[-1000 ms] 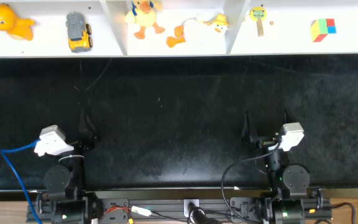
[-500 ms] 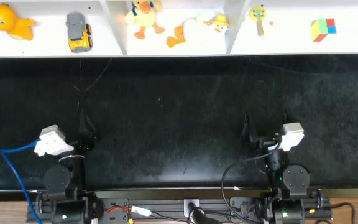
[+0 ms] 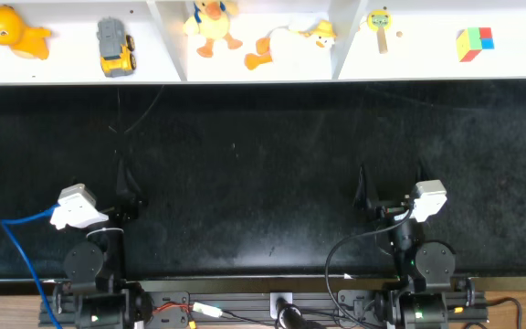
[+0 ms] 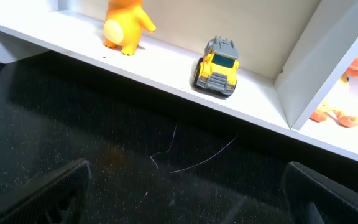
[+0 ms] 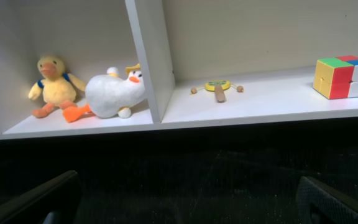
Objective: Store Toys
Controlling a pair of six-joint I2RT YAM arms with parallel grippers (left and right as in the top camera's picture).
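Nothing has moved: left pincer (image 4: 188, 186) and right pincer (image 5: 188, 196) gape wide, empty.

A black worktop (image 3: 263, 164) meets a white shelf unit (image 3: 263, 77) split by upright dividers.
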